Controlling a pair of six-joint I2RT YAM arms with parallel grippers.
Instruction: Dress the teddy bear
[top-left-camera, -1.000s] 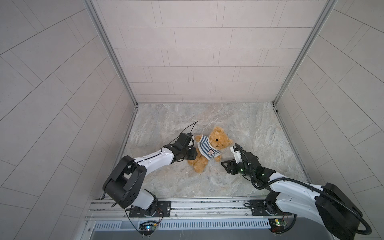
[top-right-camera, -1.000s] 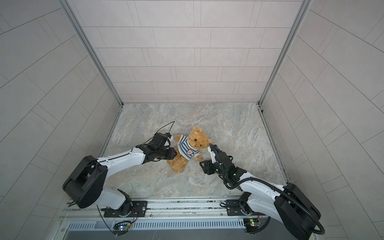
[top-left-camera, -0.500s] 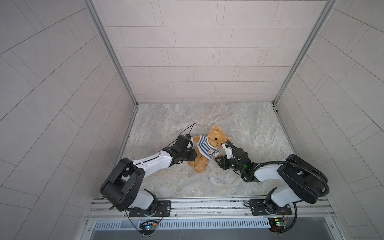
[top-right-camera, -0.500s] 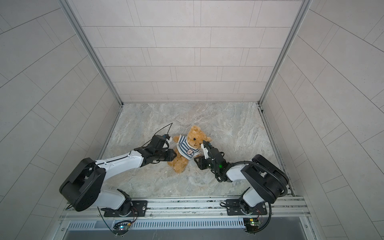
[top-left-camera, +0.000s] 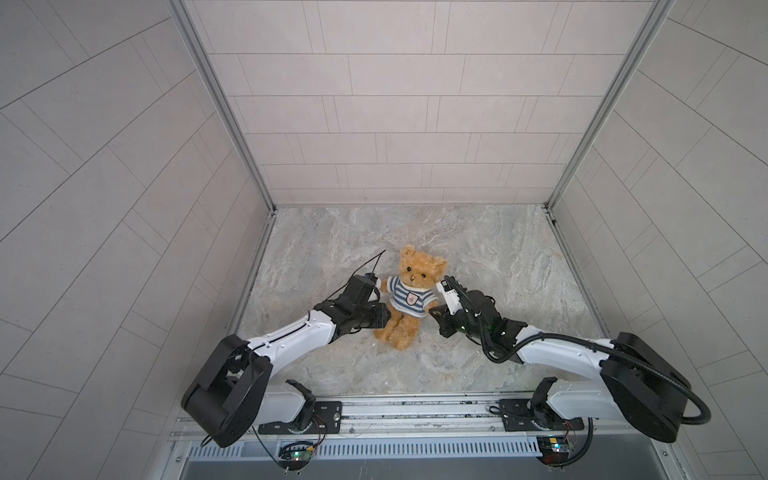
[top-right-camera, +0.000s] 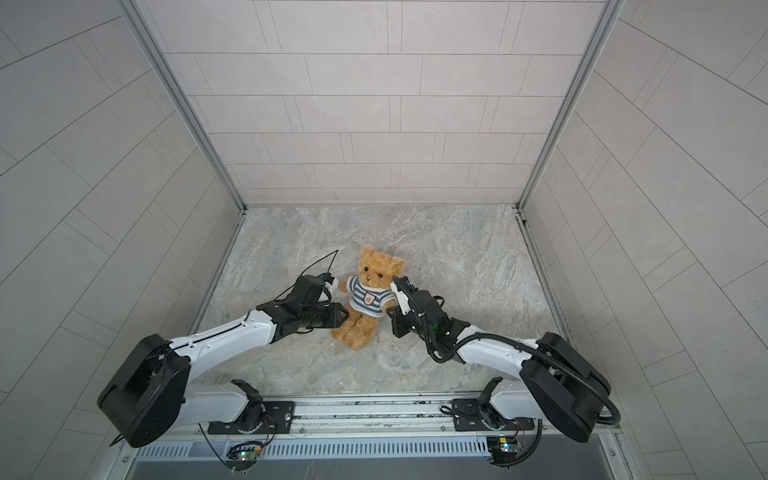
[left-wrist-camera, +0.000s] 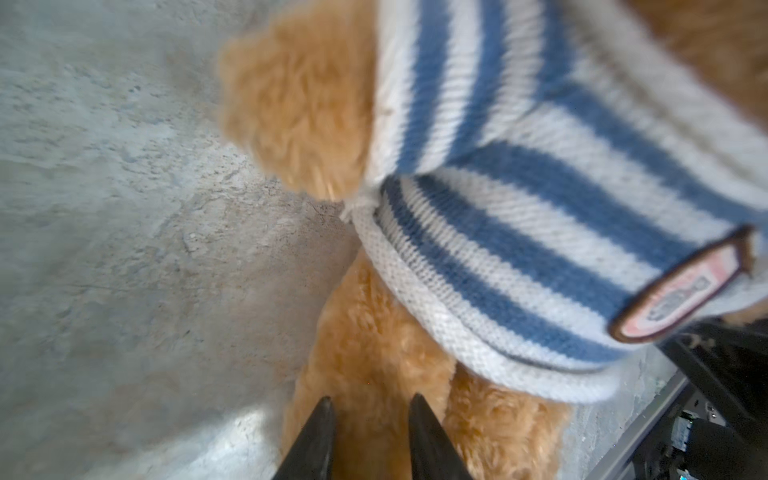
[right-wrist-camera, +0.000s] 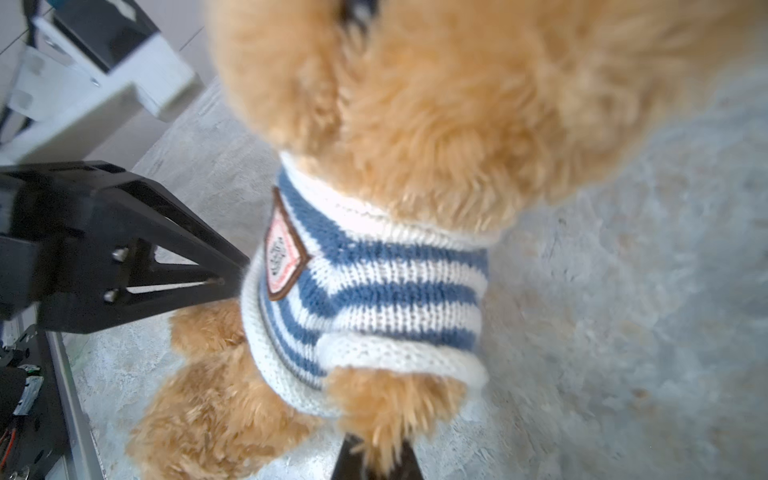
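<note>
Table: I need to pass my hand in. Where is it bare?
Bare: the table from the bear back to the rear wall, widest toward the right wall. Crowded: either side of the bear, where the left gripper and right gripper flank it.

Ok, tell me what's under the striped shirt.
The bear's torso, and the shirt hides it completely. Only the parts poking out show: the head above the collar, paws from the sleeves, legs below the hem.

Grey marbled tabletop (top-left-camera: 478, 249), pale tiled walls (top-left-camera: 395, 104)
</note>
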